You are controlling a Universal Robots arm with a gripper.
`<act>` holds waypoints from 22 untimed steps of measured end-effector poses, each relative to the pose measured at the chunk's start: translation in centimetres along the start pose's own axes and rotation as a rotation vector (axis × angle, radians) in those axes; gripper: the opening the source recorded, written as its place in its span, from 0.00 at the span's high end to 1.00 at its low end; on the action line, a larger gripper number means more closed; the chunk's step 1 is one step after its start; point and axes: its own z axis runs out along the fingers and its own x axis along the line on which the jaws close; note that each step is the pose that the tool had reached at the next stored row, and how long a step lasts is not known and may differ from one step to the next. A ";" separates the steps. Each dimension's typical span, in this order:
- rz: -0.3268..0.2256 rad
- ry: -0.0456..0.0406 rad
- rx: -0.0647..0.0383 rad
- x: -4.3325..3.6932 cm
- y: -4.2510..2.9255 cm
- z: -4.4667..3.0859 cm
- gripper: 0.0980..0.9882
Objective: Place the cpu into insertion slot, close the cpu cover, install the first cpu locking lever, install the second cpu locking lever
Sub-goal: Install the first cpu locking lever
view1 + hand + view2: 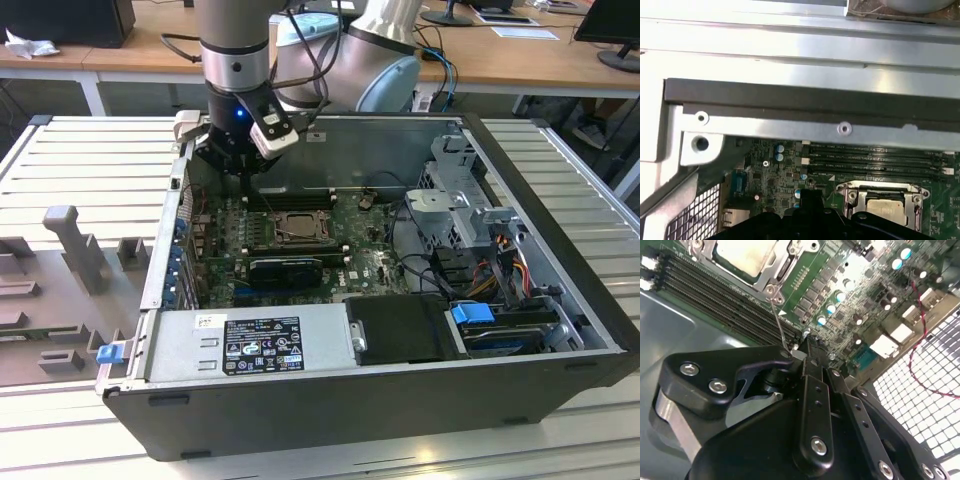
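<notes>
The cpu (298, 229) lies flat in the motherboard socket, pale silver in both wrist views (742, 255) (884, 207). The cpu cover (771, 276) (880, 188) sits folded down around it. A thin wire locking lever (777, 320) runs from the socket corner, standing up off the board, to my fingertips. My gripper (248, 188) (802, 342) (807, 194) hangs inside the case just off the socket's far corner, on the exterior view's left. Its fingers are shut together, with the lever's end touching their side. I cannot tell whether the wire is pinched.
Memory slots (715, 300) (875, 162) run between the socket and the case wall (790, 95). A perforated rear panel (920, 400) with a red-black wire (920, 315) is close by. The drive cage (460, 200) and power supply (250, 345) fill the rest of the case.
</notes>
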 end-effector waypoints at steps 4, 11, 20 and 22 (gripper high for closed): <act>0.000 0.0000 0.000 -0.01 0.03 0.09 0.99; 0.000 0.0002 0.002 -0.75 0.04 0.16 0.99; 0.000 0.0022 0.004 -3.53 -0.14 0.15 0.99; 0.000 0.0022 0.004 -3.81 -0.15 0.15 0.99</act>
